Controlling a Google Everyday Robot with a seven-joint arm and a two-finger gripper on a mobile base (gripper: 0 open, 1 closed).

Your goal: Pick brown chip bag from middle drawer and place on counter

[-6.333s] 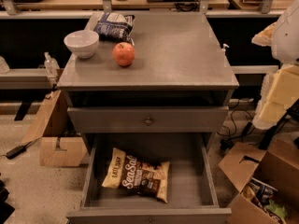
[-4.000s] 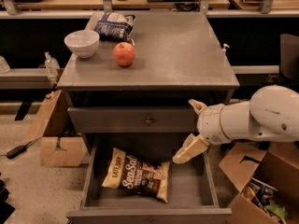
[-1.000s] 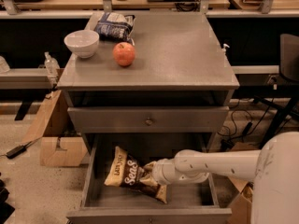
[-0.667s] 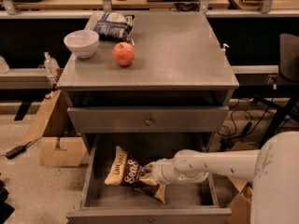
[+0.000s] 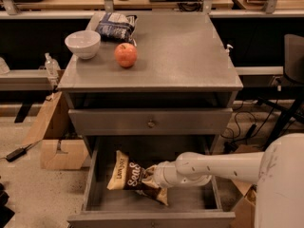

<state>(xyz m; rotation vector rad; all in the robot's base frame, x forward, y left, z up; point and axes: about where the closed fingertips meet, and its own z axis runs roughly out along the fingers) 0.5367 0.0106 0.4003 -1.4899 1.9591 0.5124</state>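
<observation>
The brown chip bag (image 5: 127, 174) lies crumpled on the floor of the open middle drawer (image 5: 90, 184), left of centre, with its "Sea Salt" lettering facing up. My gripper (image 5: 153, 175) reaches into the drawer from the right at the end of the white arm (image 5: 223, 165). It is shut on the bag's right half, which it partly hides. The grey counter (image 5: 185, 51) is the cabinet top above the drawer.
On the counter's left side stand a white bowl (image 5: 82, 43), a red apple (image 5: 125, 54) and a dark blue-and-white snack bag (image 5: 115, 26). The shut upper drawer front with its knob (image 5: 151, 123) overhangs the open drawer. Cardboard boxes (image 5: 57, 151) sit on the floor at left.
The arm came down from the right into the drawer and took hold of the bag, which went from flat to crumpled. Over the last second the gripper shut on the bag.
</observation>
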